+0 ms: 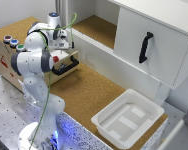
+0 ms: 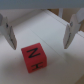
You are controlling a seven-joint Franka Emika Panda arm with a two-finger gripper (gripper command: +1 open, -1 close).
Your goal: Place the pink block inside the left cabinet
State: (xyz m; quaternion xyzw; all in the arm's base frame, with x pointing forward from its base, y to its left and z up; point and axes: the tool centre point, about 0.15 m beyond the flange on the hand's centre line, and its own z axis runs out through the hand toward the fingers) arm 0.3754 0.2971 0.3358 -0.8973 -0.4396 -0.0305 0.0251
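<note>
The block (image 2: 36, 58) is lying on a white surface in the wrist view, a small pinkish-red cube with black lettering on its upper face, and it is sitting free between the two fingers (image 2: 73, 30), touching neither. It is looking rigid and light, probably wood or plastic, with flat smooth sides, so a grip across two opposite faces should be holding it well; it is sitting turned a little against the line of the fingers, so a pinch may be twisting it slightly as the pads close. The gripper (image 2: 40, 31) is standing wide apart and holding nothing. The white surface under the block is looking smooth and hard, so the cube may be sliding if nudged. In the exterior view the block itself is showing just right of the arm, at the exterior view's left beside a wooden drawer box (image 1: 11, 60). The left cabinet (image 1: 96, 27) is lying just beyond, its cork floor bare and its front open, giving plenty of room. A white tray (image 1: 144, 106) is sitting well apart at the right.
</note>
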